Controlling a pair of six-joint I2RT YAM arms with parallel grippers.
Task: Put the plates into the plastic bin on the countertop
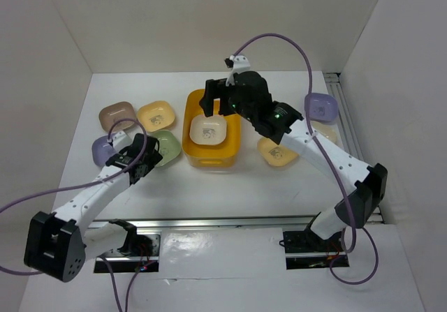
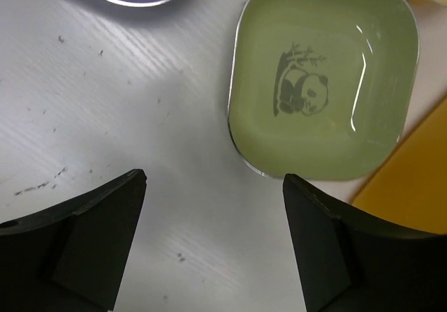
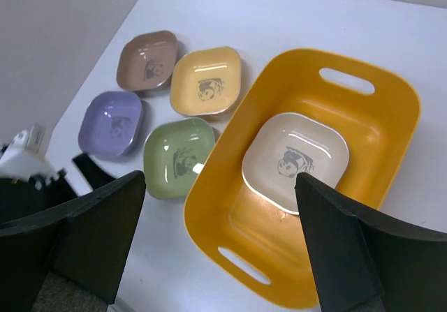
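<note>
The open left pincer (image 2: 214,179) is to be closed across the rim of the green plate (image 2: 325,82); right pincer (image 3: 220,181) also open.

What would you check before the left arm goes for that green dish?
1. Is the left gripper open: ok.
2. Is the green plate centred in its gap: not ok, it lies off to one side.
3. Is the green plate clear of the plastic bin: cannot tell, they sit very close.
4. Is the right gripper open and empty: ok.
5. Is the cream plate lying inside the bin: ok.
6. Is there bare floor in the bin for more: ok.
</note>
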